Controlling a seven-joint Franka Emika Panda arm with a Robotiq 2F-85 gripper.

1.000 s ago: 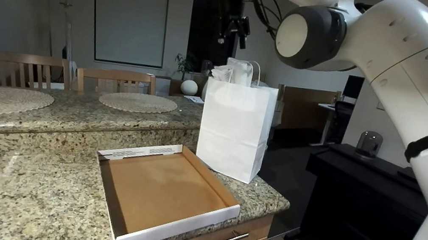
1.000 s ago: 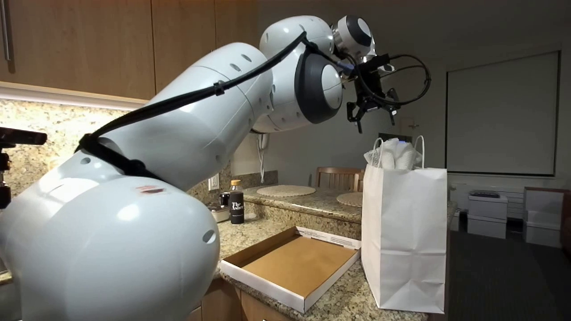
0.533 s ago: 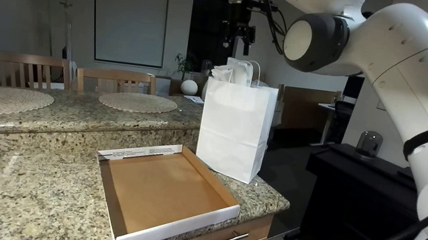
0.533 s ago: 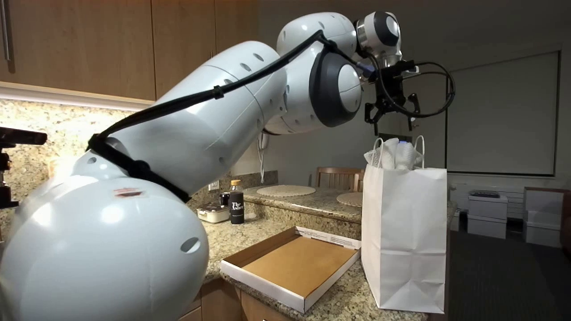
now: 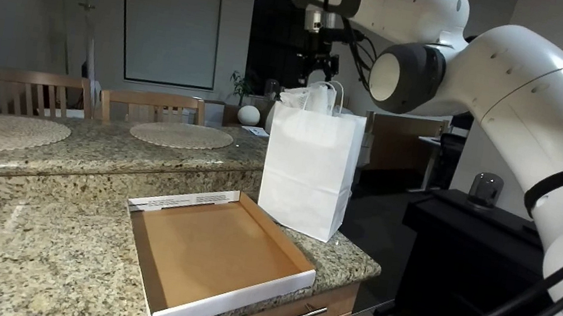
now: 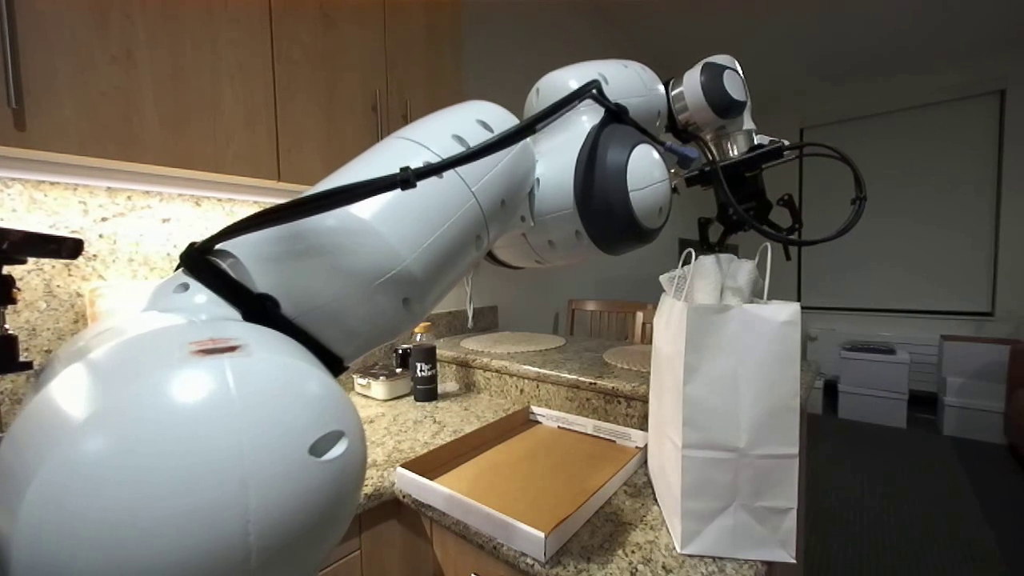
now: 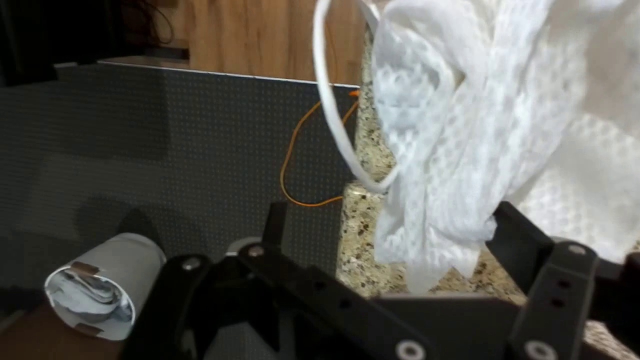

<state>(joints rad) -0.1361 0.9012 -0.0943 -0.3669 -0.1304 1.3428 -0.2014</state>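
Two pale loop handles (image 7: 327,95) rose from the white paper bag (image 5: 308,168), which stood upright on the speckled granite table (image 5: 18,252), close to its corner and just beside a shallow cardboard tray (image 5: 216,249) with white outer walls and a brown inside. Smooth and matte above, the bag showed a sharp fold line across its lower part, with small puckers near the base. Crumpled white tissue (image 7: 475,110) bulged from its mouth, rising above the rim in soft rolls; in the wrist view the sheets looked dimpled and deeply wrinkled. Just above the tissue the fingers (image 7: 520,245) pointed down, spread well apart; whether a tip brushed it could not be told.
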